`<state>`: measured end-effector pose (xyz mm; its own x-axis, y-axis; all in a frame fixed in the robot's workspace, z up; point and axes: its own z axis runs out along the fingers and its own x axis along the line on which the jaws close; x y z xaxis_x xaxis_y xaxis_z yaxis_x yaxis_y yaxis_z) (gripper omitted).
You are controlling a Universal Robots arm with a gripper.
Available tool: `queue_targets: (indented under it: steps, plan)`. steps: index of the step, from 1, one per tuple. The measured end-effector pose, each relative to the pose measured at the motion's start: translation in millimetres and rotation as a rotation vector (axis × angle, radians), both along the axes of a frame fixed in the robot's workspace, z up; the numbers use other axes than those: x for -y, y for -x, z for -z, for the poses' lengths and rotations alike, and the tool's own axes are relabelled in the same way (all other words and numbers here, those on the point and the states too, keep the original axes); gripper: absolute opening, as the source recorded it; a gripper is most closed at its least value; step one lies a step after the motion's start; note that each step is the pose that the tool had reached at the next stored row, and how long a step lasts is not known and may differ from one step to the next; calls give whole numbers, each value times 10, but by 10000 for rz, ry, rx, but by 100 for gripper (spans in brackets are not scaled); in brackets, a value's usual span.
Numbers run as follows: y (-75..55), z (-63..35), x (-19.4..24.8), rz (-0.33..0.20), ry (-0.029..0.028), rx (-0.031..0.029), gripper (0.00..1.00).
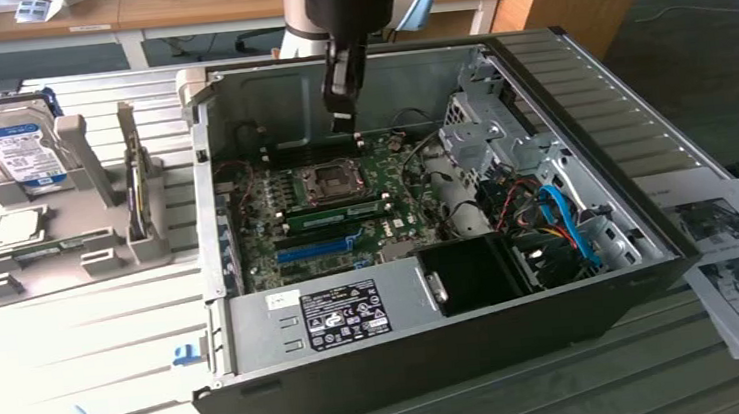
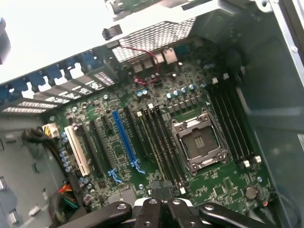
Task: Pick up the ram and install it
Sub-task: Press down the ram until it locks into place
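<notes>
A hard drive (image 1: 12, 148) stands in a rack beside the open computer case (image 1: 603, 126); the claw (image 1: 341, 104) hangs shut above the motherboard (image 1: 331, 220), gripping nothing visible.

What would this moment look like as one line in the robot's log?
gripper: shut, nothing seen held | position: above motherboard inside open case | ram: lying along slot beside processor socket

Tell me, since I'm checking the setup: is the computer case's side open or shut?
Open. The computer case lies on its side with the panel off, and the motherboard and its slots are in plain sight.
</notes>
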<state>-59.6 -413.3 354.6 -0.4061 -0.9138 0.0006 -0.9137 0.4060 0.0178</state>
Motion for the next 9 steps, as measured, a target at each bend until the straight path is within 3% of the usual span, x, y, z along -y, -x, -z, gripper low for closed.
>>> queue_targets:
  steps: [9]
  plan:
    - [5, 12, 0, 1191, 0, 0, 9]
